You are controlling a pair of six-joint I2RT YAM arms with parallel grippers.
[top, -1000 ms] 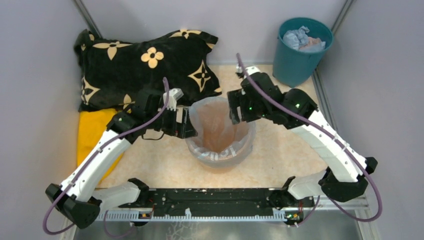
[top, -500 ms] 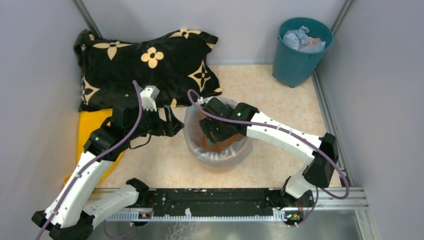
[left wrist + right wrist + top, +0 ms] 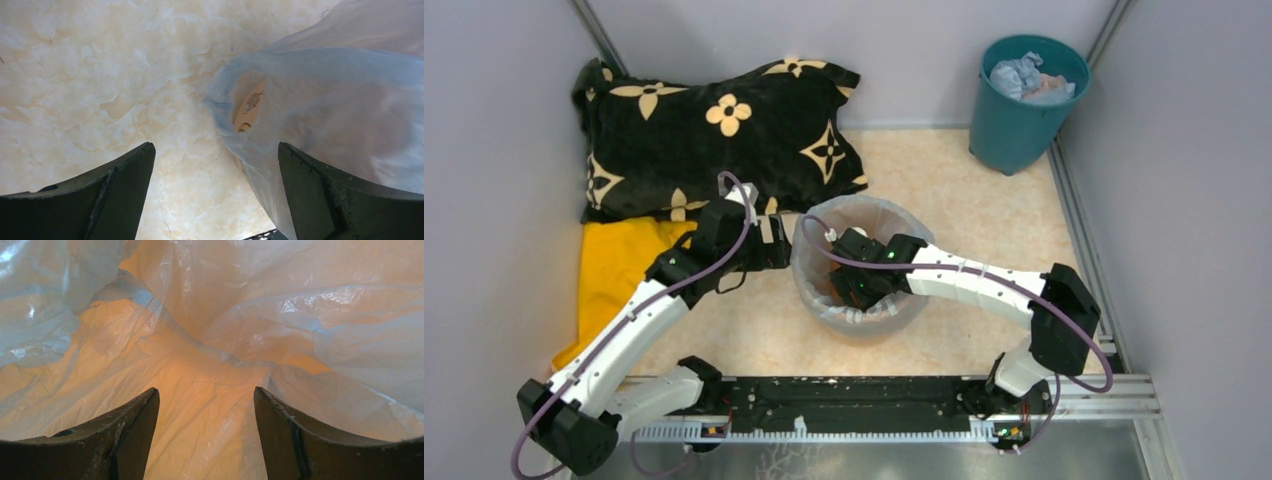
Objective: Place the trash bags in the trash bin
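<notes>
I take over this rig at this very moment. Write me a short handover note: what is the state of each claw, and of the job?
Left claw: open, holds nothing, outside the trash bin at its left side, close to the film.
Right claw: open, down inside the bin, film in front of it, nothing gripped.
Trash bag: sits in the bin like a liner, its edge draped over the rim.
Done: the bag is in the bin and spread open.
Left: probably press the film to the bottom, lift the right arm out, then check the rim.
</notes>
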